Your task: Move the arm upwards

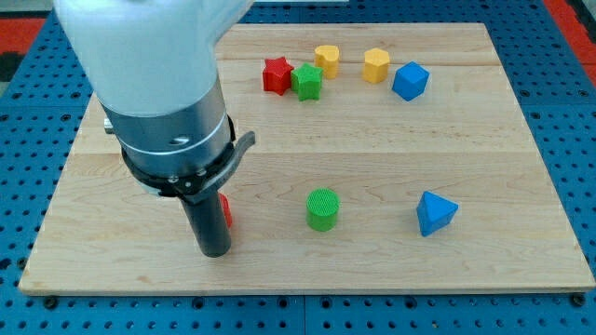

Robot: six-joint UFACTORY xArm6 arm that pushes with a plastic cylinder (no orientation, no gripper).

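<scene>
My arm comes in from the view's top left and ends in a dark rod whose tip (pixel 213 251) rests on the wooden board (pixel 372 140) near its bottom left. A red block (pixel 225 211) sits right behind the rod, mostly hidden, touching or nearly touching it. A green cylinder (pixel 322 208) stands to the tip's right, and a blue triangular block (pixel 435 213) further right. Near the view's top lie a red star (pixel 276 74), a green star (pixel 306 82) touching it, two yellow blocks (pixel 326 60) (pixel 376 64) and a blue block (pixel 410 81).
The board lies on a blue pegboard table (pixel 559 56). The board's bottom edge (pixel 307 291) runs just below my tip. A red area (pixel 23 28) shows at the view's top left corner.
</scene>
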